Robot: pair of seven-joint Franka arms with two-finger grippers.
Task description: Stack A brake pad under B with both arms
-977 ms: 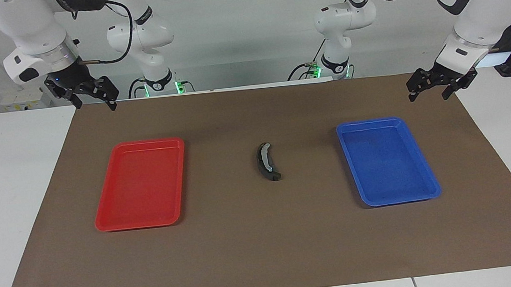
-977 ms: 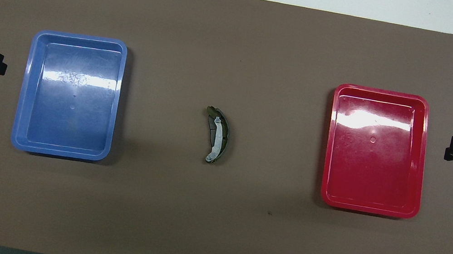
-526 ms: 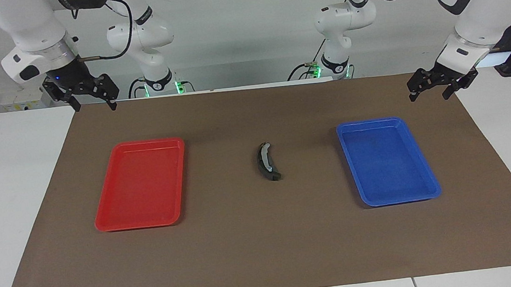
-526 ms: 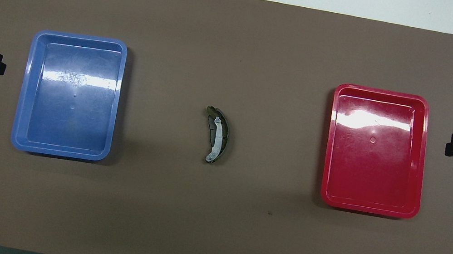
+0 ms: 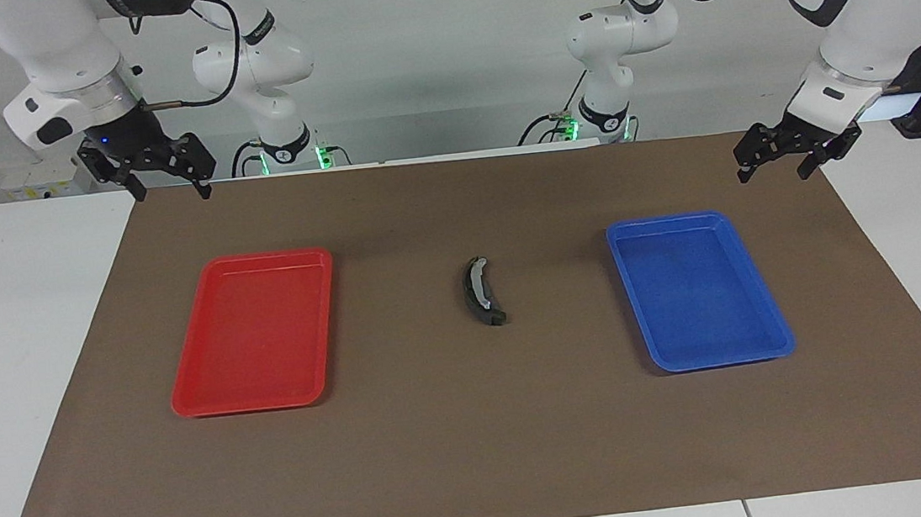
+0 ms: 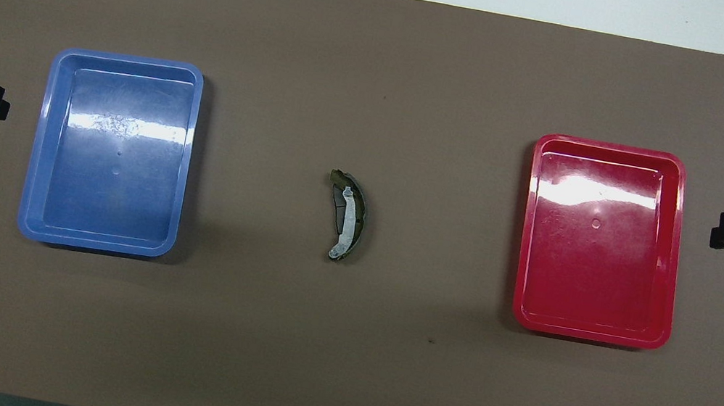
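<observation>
At the mat's centre lies B (image 5: pixel 481 292), the curved brake shoe with its silver strip; A brake pad (image 5: pixel 496 317) seems to sit under it, only a dark end showing; the red tray (image 5: pixel 186 395) lies at B's 3 o'clock in the overhead view, the blue tray (image 5: pixel 781 337) at its 9 o'clock; the left gripper (image 5: pixel 774 163) hangs empty with fingers wide over the mat's edge, well apart from the stack; the right gripper (image 5: pixel 166 181) likewise.
</observation>
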